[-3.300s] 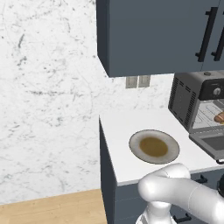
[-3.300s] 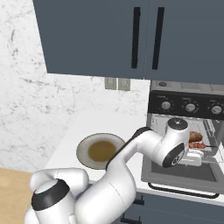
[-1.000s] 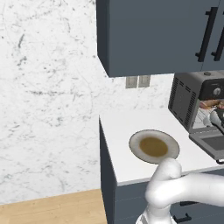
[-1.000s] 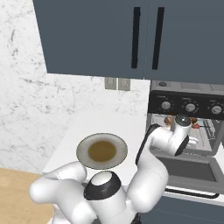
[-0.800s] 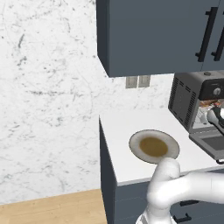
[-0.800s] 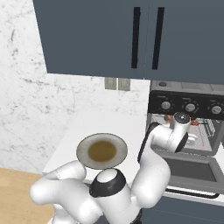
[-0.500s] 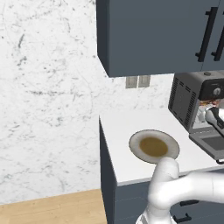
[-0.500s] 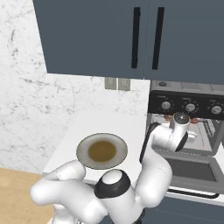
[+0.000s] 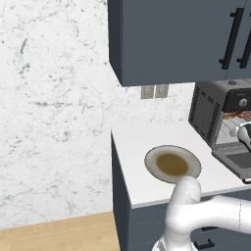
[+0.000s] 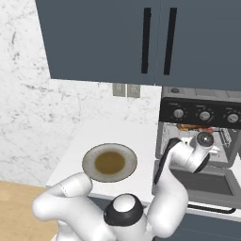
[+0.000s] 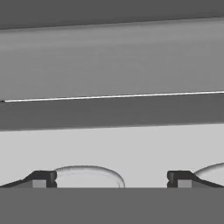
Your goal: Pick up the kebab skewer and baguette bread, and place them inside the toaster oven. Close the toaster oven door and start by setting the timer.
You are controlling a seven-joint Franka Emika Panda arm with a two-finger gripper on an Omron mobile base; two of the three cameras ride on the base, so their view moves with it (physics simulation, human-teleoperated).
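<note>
The fingers [image 11: 43, 178] stood wide apart, holding nothing, at the open toaster oven [image 10: 201, 123]; its door [image 10: 207, 184] lay flat.

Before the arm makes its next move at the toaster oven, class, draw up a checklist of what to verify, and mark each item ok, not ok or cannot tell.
1. Plate empty of food: ok.
2. Food on the rack inside the toaster oven: ok, reddish pieces show; baguette cannot tell.
3. Toaster oven door shut: not ok, it lies folded down.
4. Fingers open and empty: ok.
5. Timer set: cannot tell.
</note>
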